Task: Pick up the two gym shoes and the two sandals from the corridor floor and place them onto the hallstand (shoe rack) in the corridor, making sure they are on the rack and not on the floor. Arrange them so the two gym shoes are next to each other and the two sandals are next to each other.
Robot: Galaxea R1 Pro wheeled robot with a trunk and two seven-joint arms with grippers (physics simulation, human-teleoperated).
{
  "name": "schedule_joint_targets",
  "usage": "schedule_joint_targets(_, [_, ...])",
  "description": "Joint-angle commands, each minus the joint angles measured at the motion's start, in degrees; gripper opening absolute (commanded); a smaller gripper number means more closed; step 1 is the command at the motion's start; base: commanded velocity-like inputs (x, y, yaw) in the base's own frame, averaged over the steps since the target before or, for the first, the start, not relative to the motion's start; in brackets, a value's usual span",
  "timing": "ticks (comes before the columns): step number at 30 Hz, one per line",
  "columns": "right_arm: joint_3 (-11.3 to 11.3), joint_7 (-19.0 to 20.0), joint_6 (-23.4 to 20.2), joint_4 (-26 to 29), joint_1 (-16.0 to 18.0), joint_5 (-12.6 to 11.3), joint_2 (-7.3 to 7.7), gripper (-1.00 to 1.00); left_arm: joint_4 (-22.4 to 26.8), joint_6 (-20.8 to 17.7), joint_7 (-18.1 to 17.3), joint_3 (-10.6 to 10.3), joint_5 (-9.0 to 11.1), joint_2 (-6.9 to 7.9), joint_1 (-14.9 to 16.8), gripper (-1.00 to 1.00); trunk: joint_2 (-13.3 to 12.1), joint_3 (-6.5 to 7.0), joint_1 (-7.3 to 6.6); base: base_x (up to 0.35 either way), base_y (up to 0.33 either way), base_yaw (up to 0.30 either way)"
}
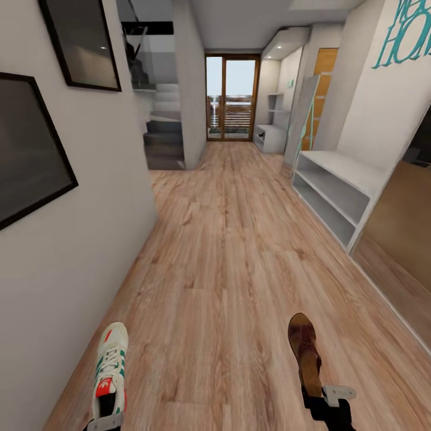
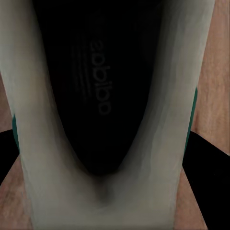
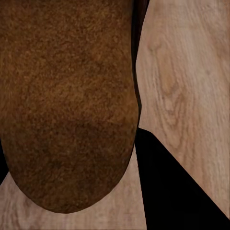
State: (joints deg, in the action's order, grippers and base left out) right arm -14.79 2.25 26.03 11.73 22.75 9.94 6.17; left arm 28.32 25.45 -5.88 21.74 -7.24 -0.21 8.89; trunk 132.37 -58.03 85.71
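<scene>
L gripper (image 1: 105, 422) clamps sneaker (image 1: 111, 368) at heel, R gripper (image 1: 328, 402) clamps sandal (image 1: 304, 353); both look light, sandal prob. floppier.

- A home's entrance corridor, long and narrow, with a wood-plank floor (image 1: 239, 239) running its length.
- A glazed door (image 1: 232, 99) closes the far end; a staircase (image 1: 163, 129) climbs off to one side.
- Low white shoe racks (image 1: 335, 191) line one wall, teal lettering (image 1: 402, 36) above the nearer one.
- Dark framed pictures (image 1: 30, 149) hang on the opposite wall.
</scene>
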Motion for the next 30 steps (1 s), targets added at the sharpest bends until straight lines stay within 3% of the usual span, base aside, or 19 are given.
schedule_joint_targets(1, [-0.51, 0.3, 0.16, -0.04, 0.06, 0.25, -0.01, -1.0, -0.02, 0.21, -0.36, 0.49, -0.59, -0.05, 0.06, -1.0, 0.02, -0.05, 0.02, 0.339, 0.0, -0.104])
schedule_joint_targets(9, [-0.51, 0.3, 0.16, -0.12, 0.05, 0.25, -0.01, -1.0, -0.02, 0.21, -0.36, 0.5, -0.65, -0.05, 0.07, -1.0, 0.02, -0.05, 0.02, 0.339, 0.0, -0.173])
schedule_joint_targets(30, [-0.51, 0.3, 0.16, -0.13, 0.03, 0.25, -0.01, -1.0, -0.02, 0.21, -0.36, 0.5, -0.59, -0.05, 0.05, -1.0, 0.02, -0.05, 0.02, 0.339, 0.0, -0.004])
